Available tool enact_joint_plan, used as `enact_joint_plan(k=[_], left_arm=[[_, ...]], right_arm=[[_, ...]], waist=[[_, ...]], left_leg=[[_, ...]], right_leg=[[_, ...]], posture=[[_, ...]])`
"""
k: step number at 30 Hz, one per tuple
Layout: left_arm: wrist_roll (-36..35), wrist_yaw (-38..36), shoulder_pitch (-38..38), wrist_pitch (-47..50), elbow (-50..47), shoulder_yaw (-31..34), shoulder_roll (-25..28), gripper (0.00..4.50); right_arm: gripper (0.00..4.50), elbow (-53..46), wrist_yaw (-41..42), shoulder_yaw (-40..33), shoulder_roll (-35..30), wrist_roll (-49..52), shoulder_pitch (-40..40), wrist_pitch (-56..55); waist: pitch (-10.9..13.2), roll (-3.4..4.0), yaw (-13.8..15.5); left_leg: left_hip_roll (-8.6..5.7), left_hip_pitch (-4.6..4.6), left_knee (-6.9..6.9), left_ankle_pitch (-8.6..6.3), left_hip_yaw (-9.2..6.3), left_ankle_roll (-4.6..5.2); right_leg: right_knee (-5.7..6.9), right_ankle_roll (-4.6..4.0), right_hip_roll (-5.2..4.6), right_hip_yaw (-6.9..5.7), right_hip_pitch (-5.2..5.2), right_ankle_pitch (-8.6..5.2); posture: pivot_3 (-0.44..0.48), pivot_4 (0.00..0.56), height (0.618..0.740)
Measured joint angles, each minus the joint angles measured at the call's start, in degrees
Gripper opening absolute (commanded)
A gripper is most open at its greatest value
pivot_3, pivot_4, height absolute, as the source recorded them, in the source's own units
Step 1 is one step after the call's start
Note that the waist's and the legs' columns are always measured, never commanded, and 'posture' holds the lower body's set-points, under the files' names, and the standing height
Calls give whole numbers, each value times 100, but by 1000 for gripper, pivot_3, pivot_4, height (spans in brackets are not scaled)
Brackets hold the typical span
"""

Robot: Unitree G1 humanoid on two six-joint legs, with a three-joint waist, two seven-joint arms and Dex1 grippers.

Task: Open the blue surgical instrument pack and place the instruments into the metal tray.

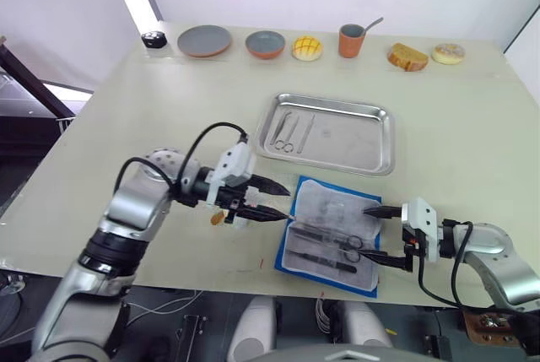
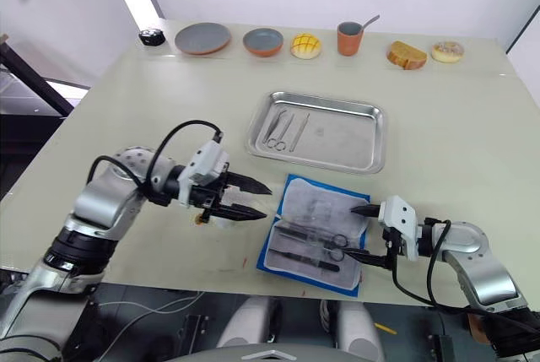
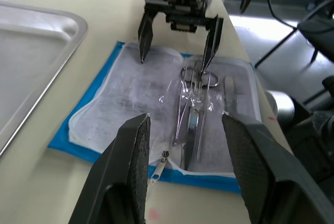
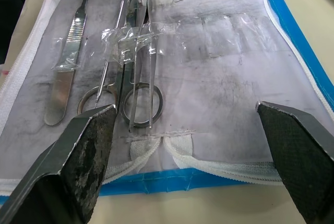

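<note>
— While I hold both arms over the table, tell me what you count on your screen.

— One blue surgical instrument pack [image 1: 331, 236], lying open and flat at the near edge of the table [image 1: 456, 126], pale lining up. One metal tray [image 1: 346, 137] sits just beyond it, apart from it.

— I agree. On my right wrist feed I count instruments [image 4: 133, 57] in the lining: one flat-handled tool on its own, then a ring-handled one bunched with slim ones under a clear strap. I make out two rings, so one pair of scissors, but I cannot split the bundle cleanly.

— And in the tray?

— I see about three slim tools [image 1: 291, 132] at its left end, one with ring handles. The rest of the tray is bare steel.

— Grippers?

— Two. My left gripper [image 1: 272, 198] is half closed, hovering just left of the pack and holding nothing. My right gripper [image 1: 381, 235] is spread wide, fingers pointing into the pack's right edge, one at each half, empty too.

— Anything behind?

— Along the far edge I count two round plates [image 1: 204, 40], one yellow bun [image 1: 307, 48], one orange cup [image 1: 351, 40] with a spoon, one slice of cake [image 1: 407, 57], one doughnut [image 1: 448, 53], and one small black object [image 1: 153, 39] at the left end.
</note>
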Motion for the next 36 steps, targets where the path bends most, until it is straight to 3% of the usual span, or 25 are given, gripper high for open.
enact_joint_plan(k=[9,12,14,15,32,35,36], left_arm=[[996,118,-584,-824,739,-853,-630,2525],[1178,95,-612,-1068,988,-955,-746,1791],[1210,82,-631,-1148,1085,-970,-769,696],[1233,65,-638,-1181,1109,-970,-794,533],[1532,-129,-773,-1871,1802,-1121,-1089,533],[1544,-276,-772,-1885,1835,-1185,-1111,1283],[1544,-289,-772,-1885,1834,-1194,-1118,1728]], right_arm=[[4500,-43,-65,56,2,-17,-4,3],[4500,-53,-106,66,3,-18,-4,3],[4500,-55,-122,66,3,-18,-4,3],[4500,-55,-133,66,3,-18,-2,3],[4500,-66,-239,103,10,-18,-2,9],[4500,-66,-274,115,10,-18,-3,20],[4500,-66,-281,116,11,-18,-3,23]], waist=[[0,0,-34],[0,0,-47],[0,0,-49],[-1,0,-48],[0,0,-58],[0,1,-58],[0,1,-57]], left_leg=[[-3,-1,8,0,0,0],[-2,-2,9,0,-3,0],[-2,-2,10,0,-2,0],[-2,-3,11,0,-3,0],[-2,-8,46,-1,-5,1],[-2,-9,64,-3,-3,4],[-2,-8,67,-3,-4,5]], right_leg=[[4,1,2,1,0,1],[4,1,3,-2,0,0],[4,1,3,-1,0,0],[4,1,3,-2,0,0],[22,1,5,-3,1,1],[40,1,5,-1,1,1],[45,2,5,-1,1,0]], posture=[[0,150,740],[0,150,740],[0,150,740],[0,150,740],[0,150,740],[0,150,740],[0,150,740]])
